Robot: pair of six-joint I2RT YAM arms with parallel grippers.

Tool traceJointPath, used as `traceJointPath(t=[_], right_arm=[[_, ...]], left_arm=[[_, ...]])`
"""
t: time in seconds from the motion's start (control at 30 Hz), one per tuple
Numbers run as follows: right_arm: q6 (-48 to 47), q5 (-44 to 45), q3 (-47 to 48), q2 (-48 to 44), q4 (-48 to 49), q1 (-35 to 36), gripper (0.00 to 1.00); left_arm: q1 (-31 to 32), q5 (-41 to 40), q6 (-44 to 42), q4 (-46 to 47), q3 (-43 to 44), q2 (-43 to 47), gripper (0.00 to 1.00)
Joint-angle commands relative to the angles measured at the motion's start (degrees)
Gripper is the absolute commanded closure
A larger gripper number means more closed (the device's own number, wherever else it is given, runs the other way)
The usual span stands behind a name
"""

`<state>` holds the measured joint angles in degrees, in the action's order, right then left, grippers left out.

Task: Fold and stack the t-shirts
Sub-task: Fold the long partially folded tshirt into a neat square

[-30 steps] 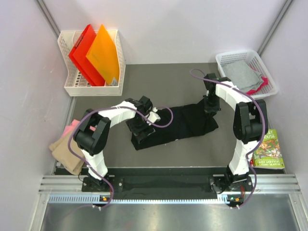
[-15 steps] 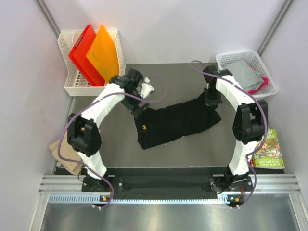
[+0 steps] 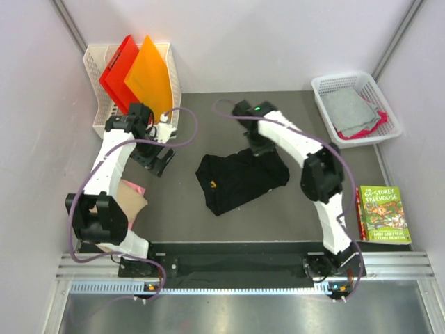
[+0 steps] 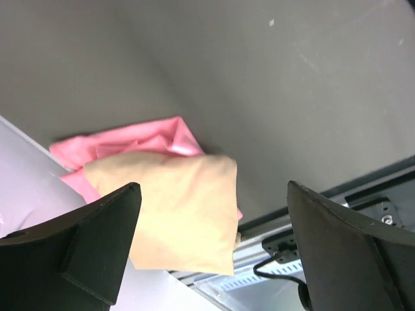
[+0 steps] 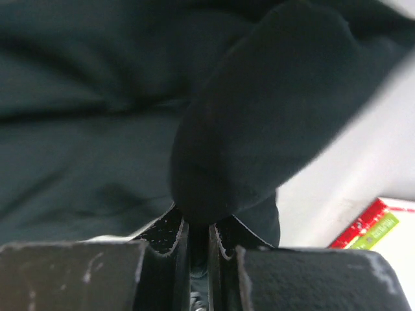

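Nearest, a colourful picture book (image 3: 382, 213) lies at the right, and a folded tan t-shirt (image 4: 175, 214) rests on a crumpled pink t-shirt (image 4: 130, 142) at the left edge of the dark grey bench (image 3: 174, 209). Mid-bench lies the bunched black t-shirt (image 3: 236, 182), its far fold pinched in the clenched right jaws; the left jaws hang spread wide, grasping nothing. Beyond, a white basket (image 3: 104, 129) of red and orange folders (image 3: 135, 76) and another white basket (image 3: 323, 87) with grey cloth (image 3: 348, 108) stand against pale walls (image 3: 243, 42)
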<state>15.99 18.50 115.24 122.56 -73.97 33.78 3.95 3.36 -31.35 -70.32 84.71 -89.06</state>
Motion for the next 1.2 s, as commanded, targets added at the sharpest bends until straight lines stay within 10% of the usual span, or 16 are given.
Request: traceJointPath(t=[0.0,0.63,1.17], right_arm=[[3.16,-0.04,6.83,5.04,-5.29,8.48,1.00],[6.69,-6.38,17.11,12.53,-7.67,23.87,1.00],[7.22,0.41,-1.58,-5.83,-3.64,12.20,1.00]], left_arm=[[-2.45,2.36,-3.89,-1.04,-2.43,4.59,0.01],[-12.03,2.62,-7.85,1.50,-9.64,6.88,0.01],[-10.99,9.91,-7.67,-3.76,-7.10,3.11,0.01]])
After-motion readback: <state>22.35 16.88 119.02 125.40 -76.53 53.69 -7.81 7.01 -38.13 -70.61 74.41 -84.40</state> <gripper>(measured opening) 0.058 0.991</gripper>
